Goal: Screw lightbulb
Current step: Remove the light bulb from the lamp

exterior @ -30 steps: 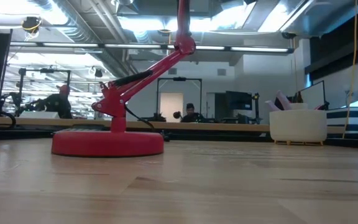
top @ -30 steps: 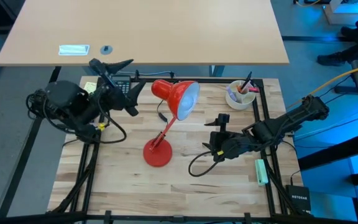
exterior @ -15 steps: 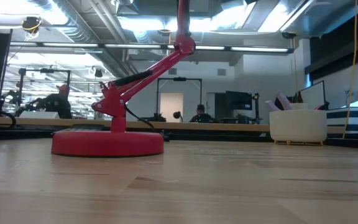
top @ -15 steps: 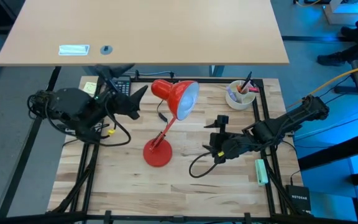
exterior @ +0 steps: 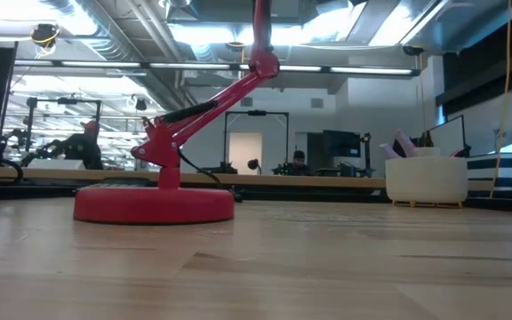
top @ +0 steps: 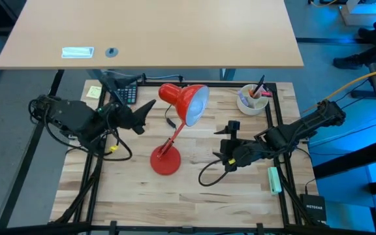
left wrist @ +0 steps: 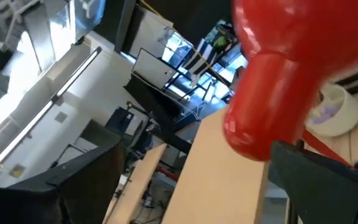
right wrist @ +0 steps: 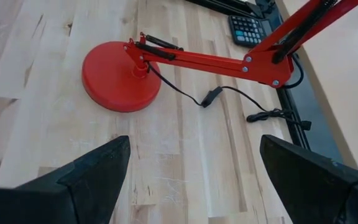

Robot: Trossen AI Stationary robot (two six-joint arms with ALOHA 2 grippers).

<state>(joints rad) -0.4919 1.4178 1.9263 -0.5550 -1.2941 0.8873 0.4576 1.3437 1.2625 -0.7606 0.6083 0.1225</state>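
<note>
The red desk lamp stands on its round base (top: pixel 165 161) mid-table, its arm slanting up to the red shade (top: pixel 185 101). The base also shows in the low view (exterior: pixel 154 204) and the right wrist view (right wrist: pixel 120 74). The shade's mouth looks pale; I cannot make out a lightbulb in any view. My left gripper (top: pixel 146 91) is open just left of the shade, with the shade's rear (left wrist: pixel 272 93) ahead between its fingers and untouched. My right gripper (top: pixel 219 143) is open and empty to the right of the base.
A white cup (top: pixel 252 99) with pens stands at the far right. A calculator (top: pixel 128 93) and a yellow note (top: pixel 94 91) lie at the far left. A flat green block (top: pixel 275 179) lies at the right edge. The lamp's black cord (right wrist: pixel 229 99) trails on the wood.
My left arm has shifted a little toward the table's near edge, and its gripper has turned toward the lamp shade, staying open. The lamp and my right arm have kept still.
</note>
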